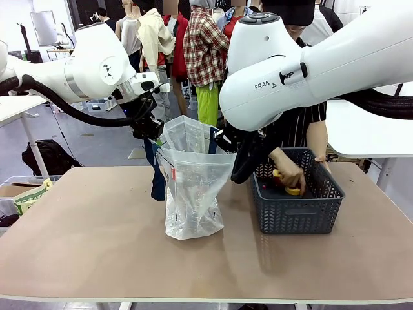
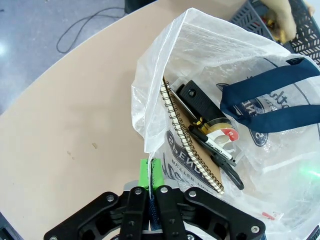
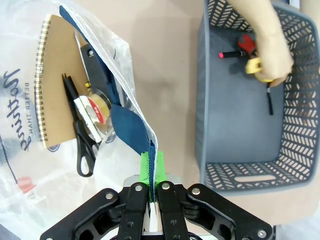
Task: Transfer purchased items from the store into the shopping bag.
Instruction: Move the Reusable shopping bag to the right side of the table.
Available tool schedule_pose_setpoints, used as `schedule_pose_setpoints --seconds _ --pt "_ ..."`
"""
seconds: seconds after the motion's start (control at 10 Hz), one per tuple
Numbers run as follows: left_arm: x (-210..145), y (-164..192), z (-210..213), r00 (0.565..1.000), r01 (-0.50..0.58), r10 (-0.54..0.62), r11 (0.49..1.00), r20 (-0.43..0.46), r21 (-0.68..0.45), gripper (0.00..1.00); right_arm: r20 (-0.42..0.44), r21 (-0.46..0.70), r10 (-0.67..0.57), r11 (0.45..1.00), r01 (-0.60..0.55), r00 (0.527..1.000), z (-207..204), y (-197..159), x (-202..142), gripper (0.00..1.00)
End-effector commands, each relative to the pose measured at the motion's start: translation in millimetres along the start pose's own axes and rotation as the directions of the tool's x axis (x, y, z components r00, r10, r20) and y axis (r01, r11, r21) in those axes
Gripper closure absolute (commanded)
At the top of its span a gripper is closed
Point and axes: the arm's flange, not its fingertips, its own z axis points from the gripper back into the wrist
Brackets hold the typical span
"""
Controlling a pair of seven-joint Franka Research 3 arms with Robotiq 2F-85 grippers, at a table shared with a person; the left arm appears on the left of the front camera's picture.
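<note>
On the middle of the tan desk (image 1: 84, 226) stands the translucent clear plastic shopping bag (image 1: 193, 194) with dark navy handles, its mouth spread open. The film looks thin, limp and slippery. It would probably sag shut if let go, so the rim beside each handle seems the soundest place to hold it.

The left gripper (image 2: 150, 172), black with green pads, is closed tight on the bag's rim at one side. The right gripper (image 3: 151, 162) is clamped the same way on the opposite rim, at the foot of a navy handle strap. Inside the bag lie a tan spiral-bound notebook (image 2: 187, 135), black scissors (image 2: 220, 160) and a roll of tape (image 3: 97, 107).

Just beside the bag, farther back, sits the dark grey lattice plastic basket (image 3: 240, 175). There the person's hand (image 3: 265, 40) rests on a round yellow item (image 3: 256, 67), with a red item (image 3: 245, 44) and a slim black pen (image 3: 270, 100) close by on the basket floor. These goods look small, rigid and light, and easy to pinch across their narrow width, though the round one might roll.
</note>
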Motion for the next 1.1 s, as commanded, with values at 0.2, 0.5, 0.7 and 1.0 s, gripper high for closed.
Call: schedule_pose_setpoints --seconds 0.2,0.5,0.7,1.0 --pt "1.4 1.7 3.9 1.000 -0.001 0.001 1.000 -0.005 0.020 1.00 -0.004 -0.006 -0.001 1.000 0.001 1.000 0.4 -1.5 -2.0 1.00" --pt "1.4 1.7 3.9 1.000 -0.001 0.001 1.000 -0.005 0.020 1.00 -0.004 -0.006 -0.001 1.000 0.001 1.000 0.4 -1.5 -2.0 1.00" --pt "1.4 1.7 3.9 1.000 -0.001 0.001 1.000 -0.005 0.020 1.00 -0.004 -0.006 -0.001 1.000 0.001 1.000 0.4 -1.5 -2.0 1.00" --pt "1.4 1.7 3.9 1.000 -0.001 0.001 1.000 -0.005 0.020 1.00 -0.004 -0.006 -0.001 1.000 0.001 1.000 0.4 -1.5 -2.0 1.00"
